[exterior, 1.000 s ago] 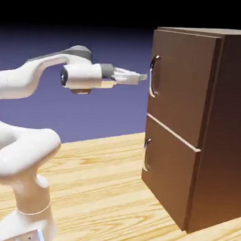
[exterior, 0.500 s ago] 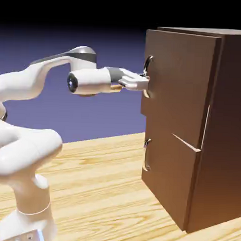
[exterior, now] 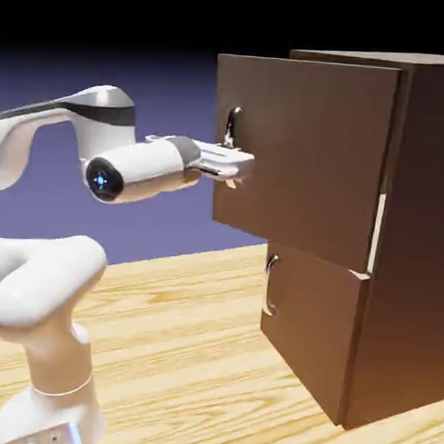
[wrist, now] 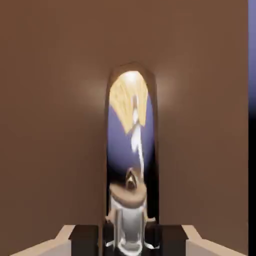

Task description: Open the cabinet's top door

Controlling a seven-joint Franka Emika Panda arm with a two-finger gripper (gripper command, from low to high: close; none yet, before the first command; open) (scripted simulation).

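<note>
The tall dark brown cabinet (exterior: 407, 234) stands at the exterior view's right. Its top door (exterior: 311, 148) is swung partly out toward the arm, with a gap showing along its right edge. My gripper (exterior: 235, 166) is shut on the top door's curved silver handle (exterior: 232, 126), holding it near its lower end. In the hand view the handle (wrist: 132, 150) runs up the middle as a shiny mirrored strip against the brown door panel (wrist: 55, 125). My dark fingertips (wrist: 85, 239) sit tight on either side of it at the bottom edge.
The lower door (exterior: 307, 334) is closed, its small handle (exterior: 270, 284) on the left edge. The cabinet rests on a light wooden table (exterior: 193, 352). My white arm's base (exterior: 48, 345) rises at the lower left.
My gripper went from open in front of the handle to shut on it. It then pulled back left, swinging the top door outward.
</note>
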